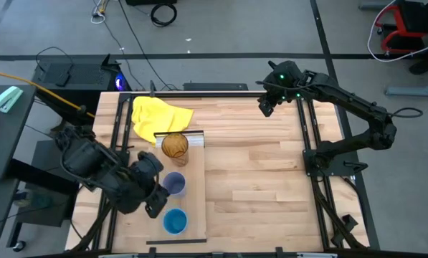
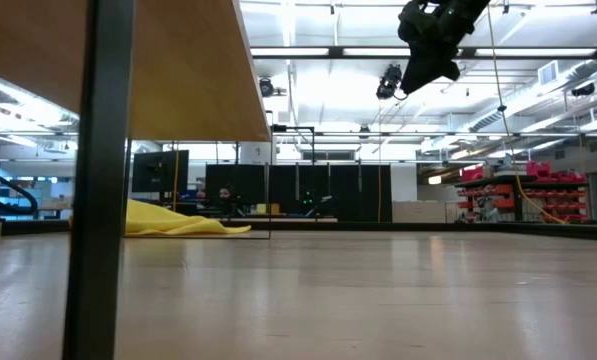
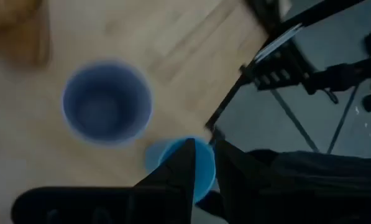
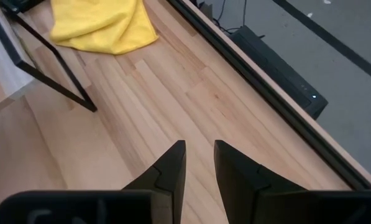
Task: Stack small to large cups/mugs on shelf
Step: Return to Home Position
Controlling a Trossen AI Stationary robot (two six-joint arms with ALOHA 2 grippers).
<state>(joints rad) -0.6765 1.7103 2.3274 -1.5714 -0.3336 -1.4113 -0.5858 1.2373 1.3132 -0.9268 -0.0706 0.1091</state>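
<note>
At the near end of the long, thin, pale wooden shelf (image 1: pixel 193 204) stands the small bright blue plastic cup (image 1: pixel 175 222), open side up with nothing in it. Over the left edge of the shelf, close to that cup, hangs the left gripper (image 3: pixel 203 149). Its two dark fingers are a little apart and hold nothing, so I think this arm still needs to stack the cups. Midway along the shelf stands the small pale lavender-blue plastic cup (image 1: pixel 173 183), empty too. Toward the far end of the shelf stands the small see-through amber-brown plastic cup (image 1: pixel 175 145), which looks widest and empty. All three cups stand apart in a row, none inside another. Just past the shelf's far end lies a crumpled yellow cloth (image 1: pixel 160 115). Well off to the right of that end waits the right gripper (image 4: pixel 199 147), fingers slightly apart, holding nothing.
</note>
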